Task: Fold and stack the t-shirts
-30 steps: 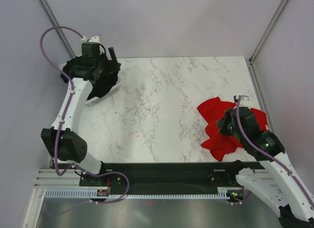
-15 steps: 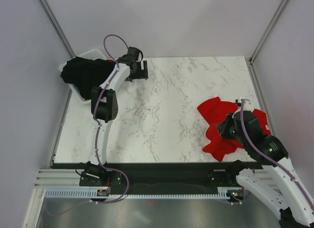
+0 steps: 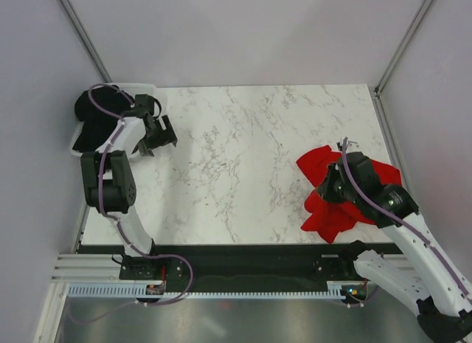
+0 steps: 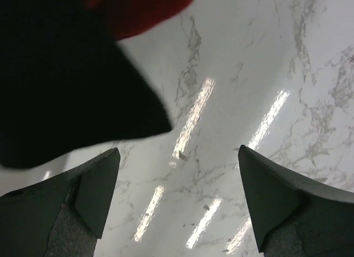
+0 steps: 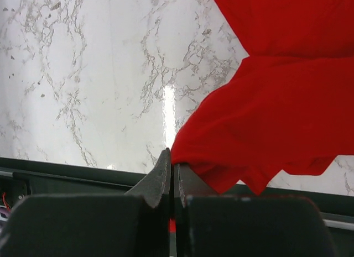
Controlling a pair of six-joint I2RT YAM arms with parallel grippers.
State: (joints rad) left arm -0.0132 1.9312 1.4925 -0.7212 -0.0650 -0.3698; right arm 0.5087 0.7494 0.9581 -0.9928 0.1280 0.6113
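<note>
A bright red t-shirt [image 3: 341,199] lies crumpled at the right side of the marble table [image 3: 243,158], near its front edge. My right gripper [image 3: 324,188] is shut on a fold at its left edge; in the right wrist view the closed fingertips [image 5: 172,156] pinch red fabric [image 5: 276,102]. Black t-shirts [image 3: 92,118] are heaped in the white tub [image 3: 77,147] at the far left. My left gripper [image 3: 157,140] is open and empty over the table just right of the tub. In the left wrist view [image 4: 178,152] a blurred black mass [image 4: 61,85] fills the upper left.
Grey walls with metal posts close in the table on the left, the back and the right. A black rail [image 3: 243,253] runs along the front edge between the arm bases. Bare marble lies between the tub and the red shirt.
My left arm has swung from the table's back edge leftward and nearer, beside the tub. My right gripper has shifted slightly up and left, still holding the red shirt.
</note>
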